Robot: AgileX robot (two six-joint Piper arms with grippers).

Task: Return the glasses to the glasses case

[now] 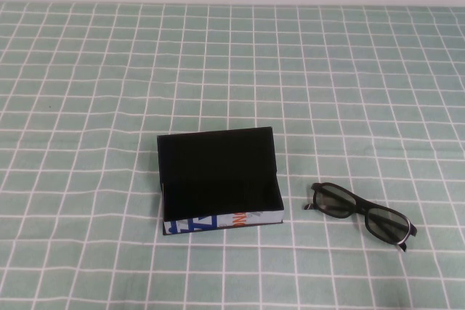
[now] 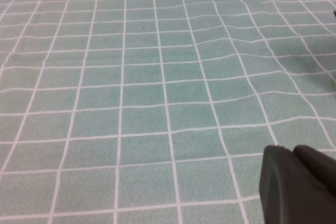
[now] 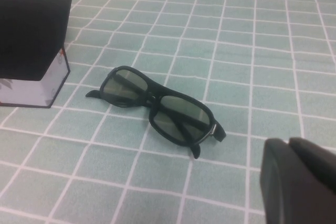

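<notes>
At the left side, the left tool (image 2: 296, 184) is seen only in its own wrist view, as a dark rounded part held above bare checked cloth; whether it is wide or narrow cannot be told, and nothing is seen in its hold. The counter (image 1: 87, 92) is covered by a pale green cloth crossed by white lines, which is lightly wrinkled in places. Near the middle of the counter, slightly toward the robot's left, the glasses case (image 1: 218, 179) is found with its flat lid raised at the far side and its black inside exposed; the near long side is white with blue and orange print. To the right of the case, near it but apart, the glasses (image 1: 362, 213) are laid on the cloth, folded, with dark lenses in a glossy black frame, set at a slant to the case. In the right wrist view the glasses (image 3: 160, 108) are shown beside a corner of the case (image 3: 34, 45). The right tool (image 3: 299, 179) is held above the cloth near the glasses, not touching them; its state cannot be told.
</notes>
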